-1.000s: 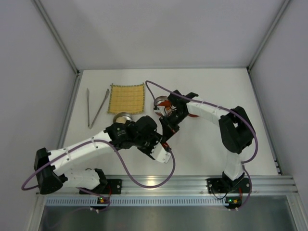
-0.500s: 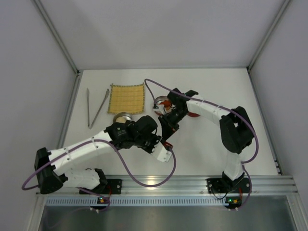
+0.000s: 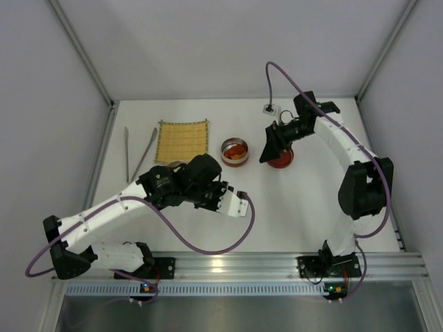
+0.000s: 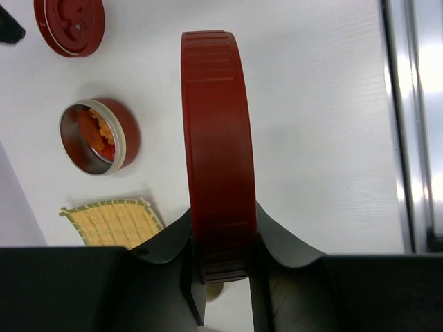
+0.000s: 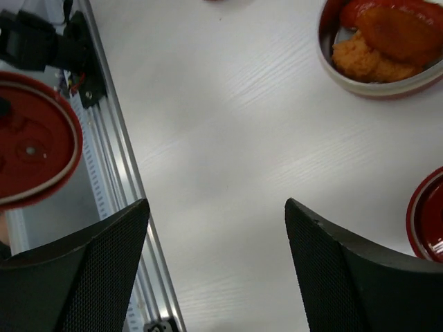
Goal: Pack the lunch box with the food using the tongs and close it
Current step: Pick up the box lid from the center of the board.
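My left gripper (image 4: 223, 214) is shut on a red round lunch box piece (image 4: 216, 124), held on edge above the table; in the top view this gripper (image 3: 218, 185) is at centre left. A steel-lined lunch box bowl (image 3: 234, 151) holds orange and red food (image 4: 100, 135). A red lid (image 3: 282, 160) lies to its right, and my right gripper (image 3: 266, 153) hangs open beside it with nothing between its fingers (image 5: 111, 263). The held red piece (image 5: 28, 149) appears at the left of the right wrist view. The tongs (image 3: 127, 155) lie at the far left.
A yellow woven mat (image 3: 183, 140) lies between the tongs and the bowl. A small white connector (image 3: 268, 108) sits on the right arm at the end of its cable. The metal rail (image 3: 228, 263) runs along the near edge.
My right gripper has opened and swung back to the right, away from the left gripper. The food bowl it covered is now in view. The left gripper keeps the red piece.
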